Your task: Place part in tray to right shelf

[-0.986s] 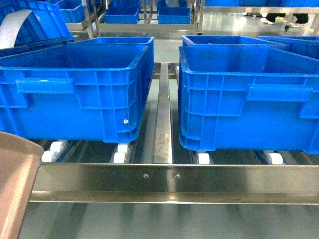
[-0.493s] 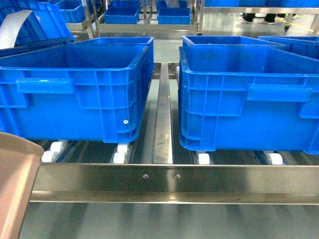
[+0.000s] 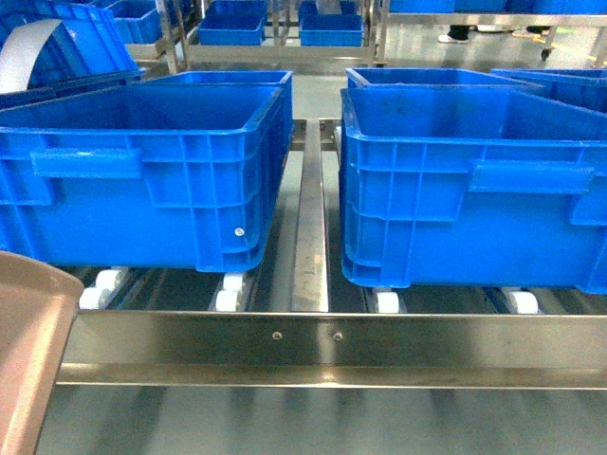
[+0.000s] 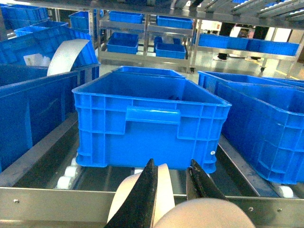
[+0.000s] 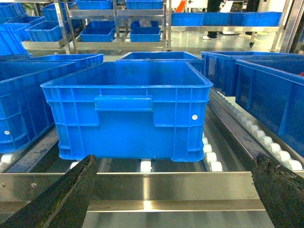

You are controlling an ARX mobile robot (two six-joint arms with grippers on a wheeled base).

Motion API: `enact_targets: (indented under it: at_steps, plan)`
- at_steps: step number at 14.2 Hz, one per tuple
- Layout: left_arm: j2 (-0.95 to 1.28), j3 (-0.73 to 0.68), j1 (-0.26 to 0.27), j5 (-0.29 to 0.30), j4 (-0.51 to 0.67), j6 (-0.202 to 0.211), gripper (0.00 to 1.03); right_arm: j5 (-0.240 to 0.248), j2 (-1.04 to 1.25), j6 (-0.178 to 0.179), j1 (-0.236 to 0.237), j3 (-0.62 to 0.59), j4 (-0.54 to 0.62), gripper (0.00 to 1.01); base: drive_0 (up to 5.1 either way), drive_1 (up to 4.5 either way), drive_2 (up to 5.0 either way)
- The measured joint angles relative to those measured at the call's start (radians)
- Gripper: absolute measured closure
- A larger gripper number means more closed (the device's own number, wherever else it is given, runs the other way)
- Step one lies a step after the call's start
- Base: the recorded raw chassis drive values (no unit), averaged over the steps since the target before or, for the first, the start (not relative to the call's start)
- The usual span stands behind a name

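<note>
Two large blue crates stand on the shelf in front, a brushed steel roller rack with a flat front rail carrying two small screws. In the head view the left crate [image 3: 142,175] and the right crate [image 3: 474,185] sit side by side on small white rollers [image 3: 228,299], kept apart by a steel divider strip [image 3: 308,237] that runs back between them. More blue crates sit behind these two and on further racks in the background, and a curved white sheet [image 3: 28,47] leans out of a crate at the far upper left. Both front crates stand close behind the rail and fill most of the rack's front. The part [image 3: 28,351], a cream curved piece, shows only as a corner with a raised rim at the lower left of the head view, in front of the rail and below the left crate. In the left wrist view the left gripper [image 4: 173,190] has its two dark fingers [image 4: 145,199] closed on a cream strip of the part that runs up between them, with a rounded cream surface just below. The right gripper [image 5: 175,190] has its black fingers [image 5: 61,199] spread wide at the picture's lower corners, holding nothing, facing a crate beyond the rail. The part is visible in the head and left wrist views.
</note>
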Motion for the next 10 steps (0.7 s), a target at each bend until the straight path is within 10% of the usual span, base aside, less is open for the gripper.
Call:
enact_targets:
  at_steps: [10]
  plan:
    - [0.000,0.000,0.000,0.000,0.000,0.000,0.89,0.000,0.000,0.000,0.000,0.000,0.000,0.03,0.0,0.00,0.0]
